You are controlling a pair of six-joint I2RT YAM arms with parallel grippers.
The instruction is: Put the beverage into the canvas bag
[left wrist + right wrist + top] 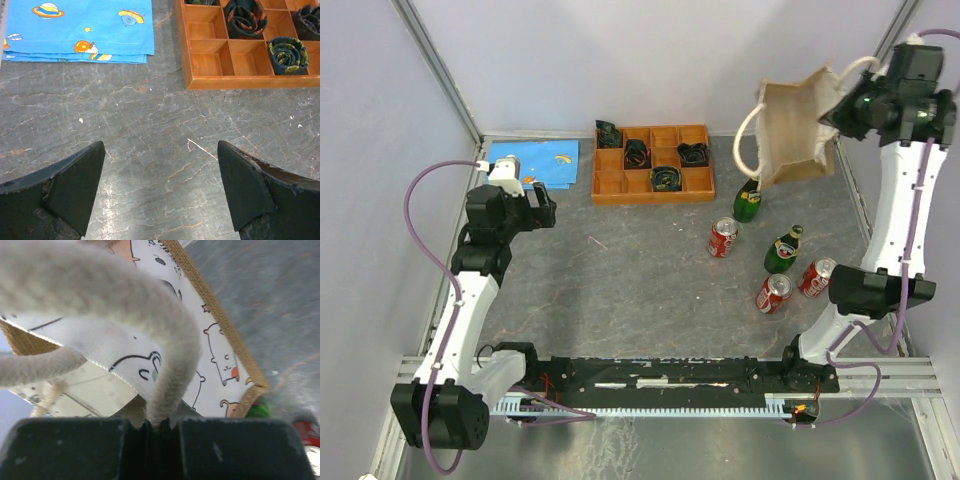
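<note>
Rope handle [172, 365] of the canvas bag [798, 130] clamped in right gripper [151, 429] — left gripper [160, 170] wide apart, empty.

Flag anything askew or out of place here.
The canvas bag hangs tilted in the air at the far right, off the table, dangling by one rope handle pinched in the right end effector. Nothing looks spilled or damaged.

no text, labels or numbers legible

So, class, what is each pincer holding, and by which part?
Right pincer grips the canvas bag by one rope handle. Left pincer is open, holding nothing.
</note>
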